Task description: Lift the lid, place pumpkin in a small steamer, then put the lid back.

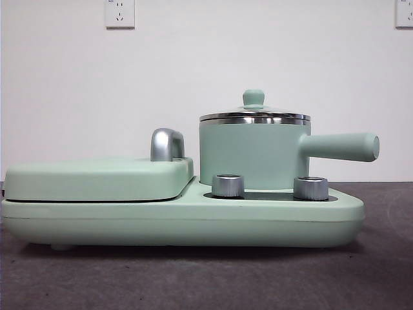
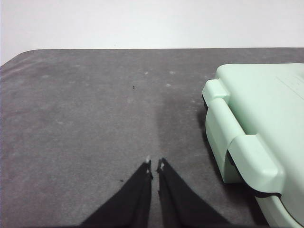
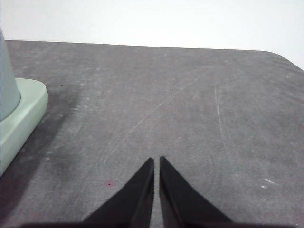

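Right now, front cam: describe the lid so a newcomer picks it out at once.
Find the wide mint-green appliance base on the grey table. On its right half, behind two silver knobs, stands the small steamer with a long side handle. The lid sits on top: round, silver-rimmed, with a small green knob, unlike the rectangular cover with a chrome handle on the left.

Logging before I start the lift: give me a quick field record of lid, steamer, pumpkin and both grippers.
lid: closed on the small steamer, knob up
small steamer: on the appliance base, behind two silver knobs
flat cover: shut, beside the steamer
pumpkin: not visible in any view
left gripper: shut, empty, over bare table by the base
right gripper: shut, empty, over bare table
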